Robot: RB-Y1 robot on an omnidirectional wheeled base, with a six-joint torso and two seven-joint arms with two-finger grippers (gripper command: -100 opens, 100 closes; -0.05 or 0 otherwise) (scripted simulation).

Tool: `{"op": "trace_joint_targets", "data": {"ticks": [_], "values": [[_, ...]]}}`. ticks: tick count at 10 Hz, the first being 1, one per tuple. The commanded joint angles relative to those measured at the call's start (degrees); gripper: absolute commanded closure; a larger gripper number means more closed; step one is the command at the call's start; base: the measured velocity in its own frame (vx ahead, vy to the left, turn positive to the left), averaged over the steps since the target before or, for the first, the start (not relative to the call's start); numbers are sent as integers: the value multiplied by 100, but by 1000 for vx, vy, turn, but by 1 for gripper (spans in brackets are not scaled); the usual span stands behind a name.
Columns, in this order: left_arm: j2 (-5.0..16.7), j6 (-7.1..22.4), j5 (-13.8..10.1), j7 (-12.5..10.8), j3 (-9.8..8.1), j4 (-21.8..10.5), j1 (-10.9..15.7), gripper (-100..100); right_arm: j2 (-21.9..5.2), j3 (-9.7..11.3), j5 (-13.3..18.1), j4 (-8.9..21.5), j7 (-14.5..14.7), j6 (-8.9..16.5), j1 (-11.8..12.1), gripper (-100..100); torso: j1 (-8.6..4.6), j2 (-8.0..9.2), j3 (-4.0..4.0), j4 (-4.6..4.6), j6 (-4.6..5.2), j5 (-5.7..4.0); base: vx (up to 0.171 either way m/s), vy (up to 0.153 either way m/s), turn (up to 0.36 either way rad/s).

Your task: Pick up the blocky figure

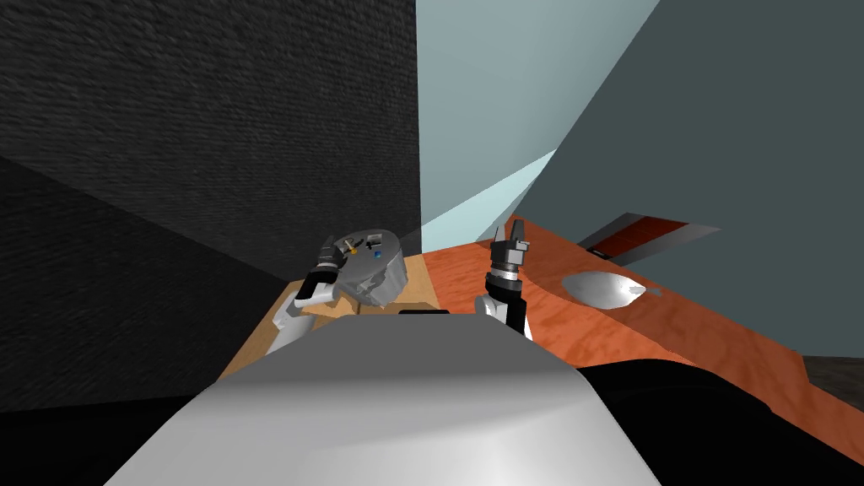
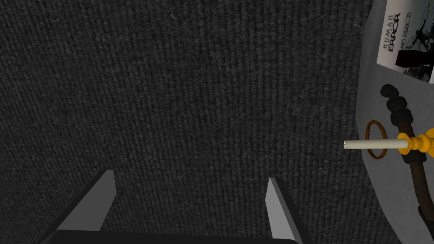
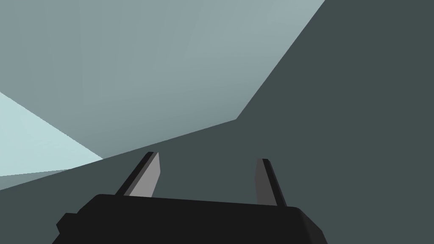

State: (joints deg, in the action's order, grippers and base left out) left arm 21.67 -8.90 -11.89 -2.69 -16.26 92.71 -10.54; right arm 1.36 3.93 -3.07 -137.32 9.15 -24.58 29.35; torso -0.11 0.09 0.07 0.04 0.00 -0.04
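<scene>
A small black blocky figure stands on a round grey top, partly on a white book titled Human Error. In the head view the same figure is a tiny dark shape near a blue piece. My left gripper is open, short of the top's rim and to the figure's side, facing a dark ribbed wall. In the head view the left gripper sits at the top's left edge. My right gripper is raised over an orange-brown surface, open with nothing between its fingers.
Beside the figure on the grey top lie a black beaded cord, a brown ring and a white stick with a yellow end. A silvery basin sits in the orange-brown surface. A dark wall stands close behind.
</scene>
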Motion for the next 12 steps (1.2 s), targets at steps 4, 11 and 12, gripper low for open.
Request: {"op": "trace_joint_targets", "data": {"ticks": [4, 11, 12], "values": [[194, 128, -223, 133, -135, -648, 233, -100, 0, 0, 0, 0, 0, 0, 0, 0, -2, -1, 0, 0, -1, 0, 5, -59, -75], [582, 483, -696, 431, -396, -1860, 709, -100, 0, 0, 0, 0, 0, 0, 1, 0, -1, -11, -6, -3, -3, -1, 26, -57, -93], [707, 604, -856, 537, -471, -2071, 864, -100, 0, -1, 0, -1, 0, 0, 1, 0, 3, -12, -8, -4, -6, 1, 53, -55, -123]]}}
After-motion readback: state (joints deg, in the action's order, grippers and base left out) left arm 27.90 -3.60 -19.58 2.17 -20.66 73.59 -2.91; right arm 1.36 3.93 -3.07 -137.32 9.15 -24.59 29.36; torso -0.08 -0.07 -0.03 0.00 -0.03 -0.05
